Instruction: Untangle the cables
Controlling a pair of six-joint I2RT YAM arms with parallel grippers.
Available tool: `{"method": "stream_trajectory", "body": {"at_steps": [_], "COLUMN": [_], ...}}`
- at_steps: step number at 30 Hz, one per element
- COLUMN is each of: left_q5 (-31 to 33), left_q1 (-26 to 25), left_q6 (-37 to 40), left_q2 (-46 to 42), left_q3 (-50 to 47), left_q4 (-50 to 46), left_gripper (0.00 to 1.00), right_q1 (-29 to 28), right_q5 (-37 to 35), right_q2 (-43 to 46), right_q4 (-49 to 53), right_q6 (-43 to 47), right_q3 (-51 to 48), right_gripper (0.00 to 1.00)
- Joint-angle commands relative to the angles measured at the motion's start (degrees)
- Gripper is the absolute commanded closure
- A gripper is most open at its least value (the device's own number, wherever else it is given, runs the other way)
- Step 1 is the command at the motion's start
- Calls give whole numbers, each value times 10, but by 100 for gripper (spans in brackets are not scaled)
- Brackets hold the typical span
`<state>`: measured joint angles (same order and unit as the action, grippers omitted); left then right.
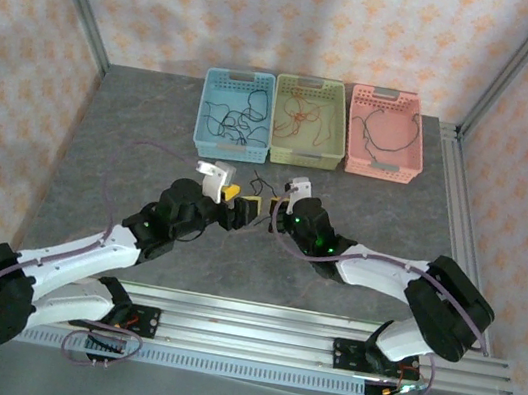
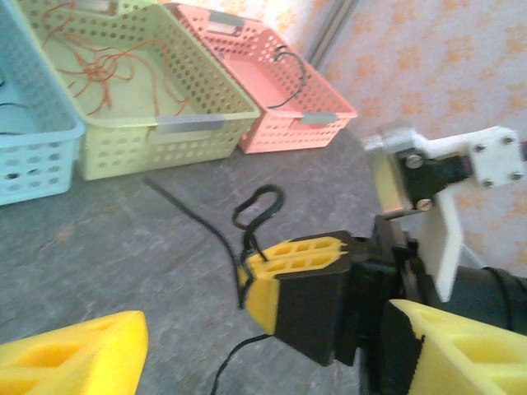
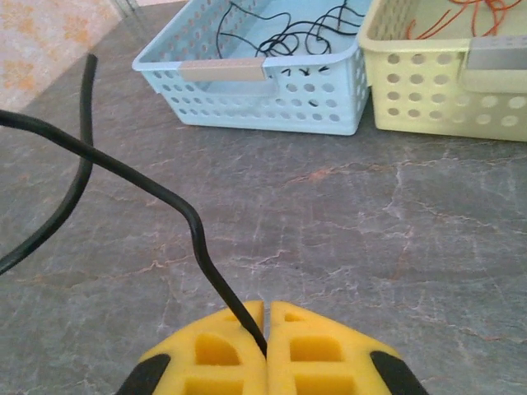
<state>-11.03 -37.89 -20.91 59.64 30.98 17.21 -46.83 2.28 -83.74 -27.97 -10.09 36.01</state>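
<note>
A thin black cable (image 1: 264, 185) is held above the grey table between the two grippers. My right gripper (image 3: 266, 325) is shut on one end of it, and the cable (image 3: 165, 193) rises from the closed yellow fingers and curves off to the left. In the left wrist view the same right gripper (image 2: 255, 267) pinches the cable (image 2: 257, 206), which loops just beyond its tips. My left gripper (image 2: 272, 358) is open, its yellow fingers (image 2: 74, 354) spread wide on either side of the right gripper. From above, the left gripper (image 1: 235, 203) and right gripper (image 1: 269, 209) almost meet.
Three baskets stand in a row at the back: a blue one (image 1: 207, 112) with black cables, a yellow-green one (image 1: 342, 130) with red-orange cables, and a pink one (image 1: 418, 147) with a dark cable. An aluminium rail (image 1: 321, 339) runs along the near edge.
</note>
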Motion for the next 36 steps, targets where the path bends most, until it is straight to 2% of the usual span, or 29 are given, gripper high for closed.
{"method": "stream_trajectory", "body": {"at_steps": [1,4,6,10,19,25,34,36], "left_q5": [69,109,109,29,-61,-76,-68,-63], "left_q1": [-3,3,17,54,60,59,50,50], "left_q6": [-7,-68,-126,-225,-285,-291,-282,-281], "left_q2": [-60,-101,-101,-76,-50,-4,39,44], "left_q3": [18,10,18,24,52,84,113,113], "left_q4": [-58,-82,-107,-98,-69,-73,-97,-97], "left_gripper": [24,22,22,22,23,26,53,67], "right_q1": [2,3,4,4,4,4,4,4], "right_q5": [31,48,62,98,143,154,152,149], "right_q2": [31,51,63,80,81,75,81,82], "right_q4": [-33,-54,-74,-115,-140,-142,-143,-144], "right_q6": [0,9,19,38,46,48,50,52], "right_q3": [-2,-19,-31,-55,-61,-60,-63,-64], "right_gripper": [100,100,100,100,100,100,100,100]}}
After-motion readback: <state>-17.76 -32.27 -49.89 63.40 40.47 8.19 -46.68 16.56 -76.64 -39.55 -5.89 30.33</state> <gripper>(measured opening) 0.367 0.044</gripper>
